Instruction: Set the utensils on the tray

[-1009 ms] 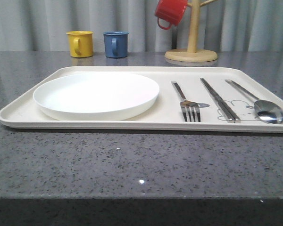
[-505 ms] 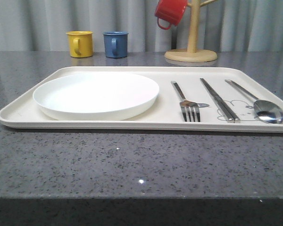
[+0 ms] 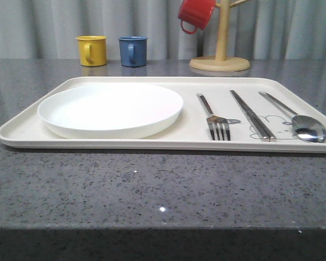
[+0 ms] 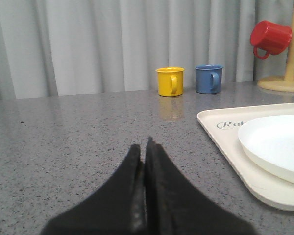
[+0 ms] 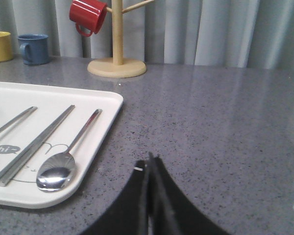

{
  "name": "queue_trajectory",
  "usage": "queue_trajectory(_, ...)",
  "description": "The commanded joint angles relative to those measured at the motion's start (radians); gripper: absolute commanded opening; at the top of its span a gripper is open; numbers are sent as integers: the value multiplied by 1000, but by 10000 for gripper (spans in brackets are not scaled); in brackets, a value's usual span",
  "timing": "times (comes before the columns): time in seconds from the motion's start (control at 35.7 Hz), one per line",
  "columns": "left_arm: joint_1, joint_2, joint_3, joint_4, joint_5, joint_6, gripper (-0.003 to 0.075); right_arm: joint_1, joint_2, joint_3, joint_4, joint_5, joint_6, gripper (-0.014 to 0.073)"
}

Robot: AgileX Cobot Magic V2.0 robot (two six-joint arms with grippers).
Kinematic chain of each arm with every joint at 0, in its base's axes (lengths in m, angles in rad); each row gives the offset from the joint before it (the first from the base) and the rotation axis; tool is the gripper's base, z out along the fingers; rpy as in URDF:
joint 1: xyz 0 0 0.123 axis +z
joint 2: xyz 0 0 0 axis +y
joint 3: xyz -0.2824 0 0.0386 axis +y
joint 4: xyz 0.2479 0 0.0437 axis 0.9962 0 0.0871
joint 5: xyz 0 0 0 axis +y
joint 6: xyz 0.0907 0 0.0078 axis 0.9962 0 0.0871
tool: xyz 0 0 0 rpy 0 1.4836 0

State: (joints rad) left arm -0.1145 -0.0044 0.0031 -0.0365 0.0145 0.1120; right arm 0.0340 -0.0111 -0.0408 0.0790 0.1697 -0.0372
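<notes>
The cream tray [image 3: 119, 142] lies across the grey counter. On its right half rest three silver utensils side by side: a fork [image 3: 213, 117], a pair of chopsticks [image 3: 252, 115] and a spoon [image 3: 296, 119]. The right wrist view shows the chopsticks [image 5: 34, 145] and spoon [image 5: 68, 154] on the tray [image 5: 110, 105]. My right gripper [image 5: 151, 159] hovers over bare counter to the right of the tray, shut with nothing in it. My left gripper [image 4: 143, 147] is shut and empty over the counter left of the tray [image 4: 220, 139].
A round white plate [image 3: 110, 109] fills the tray's left half. Behind the tray stand a yellow mug [image 3: 92, 50], a blue mug [image 3: 133, 51] and a wooden mug tree [image 3: 220, 60] holding a red mug [image 3: 196, 14]. Grey curtains hang at the back.
</notes>
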Motion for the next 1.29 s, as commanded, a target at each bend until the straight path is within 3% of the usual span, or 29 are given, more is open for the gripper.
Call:
queue_trajectory(0.0,-7,-20,18,-8,-83,0,-20,-5,-17,32,-5,-170,-9,-116)
queue_trajectory(0.08,-7,-20,18,-8,-83,0,-20,-3,-17,68,-5,-220,-9,-116)
queue_trajectory(0.62,-7,-20,18,-8,-83,0,-20,-2,-17,69,-5,-209,-2,-116)
queue_trajectory(0.81,-7,-20,18,-8,-83,0,-20,0,-17,69,-79,-218,142,-116)
queue_trajectory(1.26,-7,-20,18,-8,-83,0,-20,-15,-17,69,-87,-217,144,-116)
